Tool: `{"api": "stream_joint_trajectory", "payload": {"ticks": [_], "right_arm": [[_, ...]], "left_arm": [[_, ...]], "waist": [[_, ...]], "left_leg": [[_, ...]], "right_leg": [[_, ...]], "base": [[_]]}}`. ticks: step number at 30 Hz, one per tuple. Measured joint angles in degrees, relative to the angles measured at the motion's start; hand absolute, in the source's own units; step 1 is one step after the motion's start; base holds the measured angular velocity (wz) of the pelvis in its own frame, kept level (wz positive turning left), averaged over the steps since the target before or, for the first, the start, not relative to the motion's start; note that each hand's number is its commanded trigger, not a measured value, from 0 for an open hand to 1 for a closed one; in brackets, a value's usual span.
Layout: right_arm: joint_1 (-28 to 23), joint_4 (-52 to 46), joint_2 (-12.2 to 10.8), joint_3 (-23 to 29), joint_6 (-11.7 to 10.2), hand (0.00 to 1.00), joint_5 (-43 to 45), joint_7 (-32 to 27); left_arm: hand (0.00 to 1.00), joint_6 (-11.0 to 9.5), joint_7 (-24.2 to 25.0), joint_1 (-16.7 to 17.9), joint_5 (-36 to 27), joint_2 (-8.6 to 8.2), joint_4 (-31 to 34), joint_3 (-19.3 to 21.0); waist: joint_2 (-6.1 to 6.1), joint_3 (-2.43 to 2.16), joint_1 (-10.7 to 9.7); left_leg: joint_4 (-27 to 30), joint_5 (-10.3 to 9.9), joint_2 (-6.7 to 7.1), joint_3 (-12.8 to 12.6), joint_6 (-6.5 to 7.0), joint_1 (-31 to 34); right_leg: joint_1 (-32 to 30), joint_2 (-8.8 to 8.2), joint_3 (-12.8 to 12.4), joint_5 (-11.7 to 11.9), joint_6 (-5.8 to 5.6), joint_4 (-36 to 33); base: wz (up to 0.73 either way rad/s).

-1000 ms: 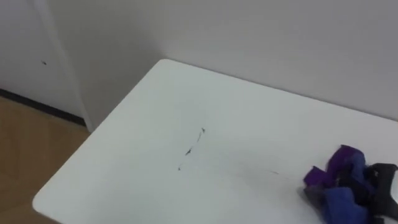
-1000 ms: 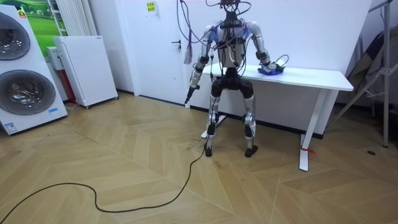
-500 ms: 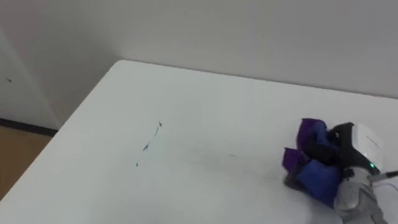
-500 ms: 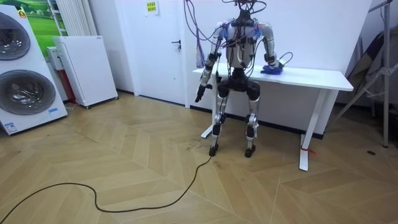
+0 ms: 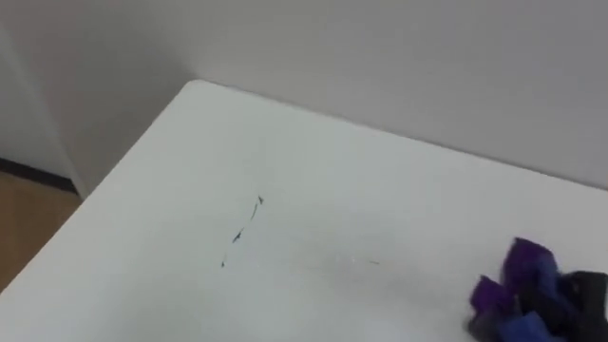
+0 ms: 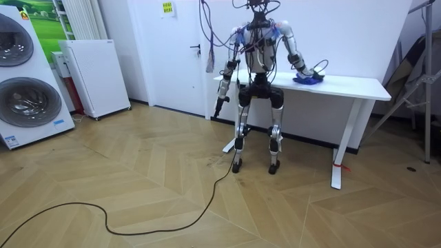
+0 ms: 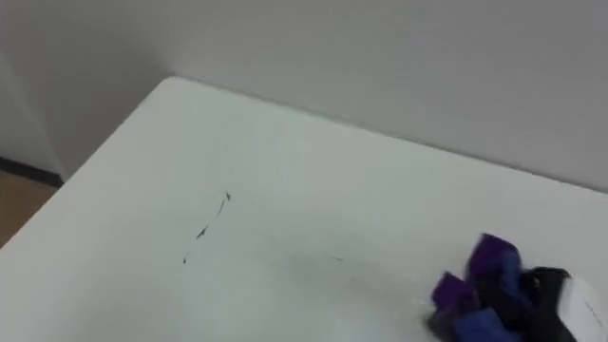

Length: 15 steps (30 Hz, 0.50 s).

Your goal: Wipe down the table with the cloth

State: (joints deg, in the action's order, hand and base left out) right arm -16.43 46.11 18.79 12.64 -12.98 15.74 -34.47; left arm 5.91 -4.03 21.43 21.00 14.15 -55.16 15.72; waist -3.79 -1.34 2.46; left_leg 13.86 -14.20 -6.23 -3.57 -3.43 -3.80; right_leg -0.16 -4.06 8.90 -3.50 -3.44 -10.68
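Note:
A white table (image 5: 313,161) carries a few thin dark marks (image 5: 242,231) left of its middle. A crumpled purple and blue cloth (image 5: 518,285) lies on the tabletop at the lower right, well to the right of the marks. My right hand (image 7: 560,302) rests on the cloth's right side with its fingers curled into it. The room view has me standing at the table's end on that view's left, with the right hand (image 6: 302,71) reaching onto the cloth (image 6: 308,80). My left hand (image 6: 220,103) hangs by my side, away from the table.
A pale wall runs directly behind the table (image 6: 344,85). The table's far left corner (image 5: 195,85) and left edge drop to wooden floor (image 5: 24,218). A washing machine (image 6: 24,76), a white cabinet (image 6: 93,72) and a folded stand (image 6: 420,76) are in the room.
My right hand has slid the cloth rightward, farther from the dark marks. The eye view has shifted with my head, and my body has shifted a little at the table.

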Motion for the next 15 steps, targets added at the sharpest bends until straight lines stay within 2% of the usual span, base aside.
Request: {"api": "stream_joint_trajectory", "payload": {"ticks": [2, 5, 7, 8, 9, 10, 11, 12, 13, 14, 15], "right_arm": [[-1.56, 1.23, 1.44, 2.1, -0.01, 1.0, -0.64, 0.0], [-2.33, 1.03, 2.66, 2.09, 0.31, 1.0, 0.32, 0.09], [-0.76, 0.06, 2.35, 1.9, 2.65, 1.0, 2.24, 0.13], [0.11, -2.08, 1.61, 0.96, 5.42, 1.0, 3.47, 0.12], [1.42, -4.85, 1.31, -1.47, 8.96, 1.0, 5.28, 0.18], [2.49, -6.11, 1.05, -3.3, 10.48, 1.0, 6.55, 0.27], [5.14, -8.99, -0.3, -7.0, 13.26, 1.0, 10.19, 1.18], [7.49, -13.32, -1.93, -12.17, 15.67, 1.0, 14.21, 3.33], [9.2, -15.18, -2.82, -15.25, 16.16, 1.0, 16.31, 4.77], [13.61, -17.76, -4.59, -21.24, 16.43, 1.0, 20.81, 7.85], [18.31, -18.76, -7.38, -26.21, 16.22, 1.0, 24.84, 10.36]], "left_arm": [[0.0, -0.01, -0.72, 0.36, -0.07, 0.88, 0.03, -0.16], [0.0, 0.0, -0.66, 0.44, -0.14, 0.5, 0.05, -1.79], [0.0, 0.0, -0.68, -0.37, -0.14, 0.0, 0.03, -4.45], [0.0, 0.08, -0.69, -0.71, -0.18, -0.57, 0.06, -6.29], [0.0, 0.37, -0.68, -1.33, -0.37, -0.98, 0.04, -8.82], [0.0, 0.71, -0.66, -1.94, -0.56, -1.19, -0.05, -9.93], [0.0, 1.42, -0.64, -3.44, -0.62, -1.8, -0.14, -11.0], [0.0, 1.54, -0.66, -5.04, -0.77, -2.35, -0.45, -11.86], [0.0, 1.54, -0.65, -6.02, -0.81, -2.47, -0.66, -12.45], [0.0, 1.59, -0.59, -7.45, -1.1, -2.59, -0.74, -13.48], [0.0, 1.58, -0.44, -8.39, -1.15, -2.65, -0.54, -14.28]], "waist": [[0.69, -0.38, -0.68], [1.96, -0.5, -0.92], [2.11, -0.38, -0.68], [2.11, -0.3, 0.11], [2.35, 0.03, 1.71], [2.4, 0.17, 2.54], [2.25, 0.49, 3.85], [2.23, 0.62, 6.34], [2.25, 0.85, 7.35], [2.25, 1.29, 8.61], [2.4, 1.42, 9.03]], "left_leg": [[-0.16, -0.28, -0.03, 0.05, -0.24, -0.8], [-0.36, -0.26, -0.06, 0.16, -0.32, -2.89], [-0.5, -0.17, -0.06, 0.04, -0.44, -3.92], [-0.5, -0.14, -0.09, -0.55, -0.47, -4.14], [-0.51, -0.19, -0.1, -1.26, -0.41, -4.5], [-0.52, -0.24, -0.09, -1.34, -0.33, -4.46], [-0.56, -0.31, -0.09, -1.36, -0.19, -4.22], [-0.58, -0.13, -0.09, -0.97, -0.41, -3.7], [-0.62, -0.08, -0.15, -0.9, -0.39, -3.56], [-0.54, 0.06, -0.28, -0.21, -0.46, -2.94], [-0.53, 0.53, -0.32, 1.46, -0.8, -1.79]], "right_leg": [[0.83, -0.03, 0.23, -0.02, -0.03, 0.05], [2.66, -0.03, 0.47, -0.02, -0.02, -0.08], [3.35, -0.01, 0.37, 0.0, 0.02, -0.26], [3.05, 0.1, 0.27, 0.2, 0.32, -0.33], [2.45, 0.5, -0.4, 0.69, 0.65, -0.35], [1.98, 0.71, -0.44, 0.83, 0.64, -0.32], [1.12, 1.15, -0.47, 0.8, 0.53, -0.32], [-0.17, 1.64, -0.46, 1.01, 0.87, -0.43], [-0.72, 1.83, -0.39, 1.15, 1.12, -0.69], [-1.8, 2.07, -0.08, 1.14, 1.58, -1.34], [-2.43, 2.42, 0.02, 0.99, 1.92, -1.52]], "base": [[0.04], [-0.01], [-0.11], [-0.5], [-0.65], [-0.8], [-0.79], [-0.76], [-0.59], [-0.06], [0.22]]}}
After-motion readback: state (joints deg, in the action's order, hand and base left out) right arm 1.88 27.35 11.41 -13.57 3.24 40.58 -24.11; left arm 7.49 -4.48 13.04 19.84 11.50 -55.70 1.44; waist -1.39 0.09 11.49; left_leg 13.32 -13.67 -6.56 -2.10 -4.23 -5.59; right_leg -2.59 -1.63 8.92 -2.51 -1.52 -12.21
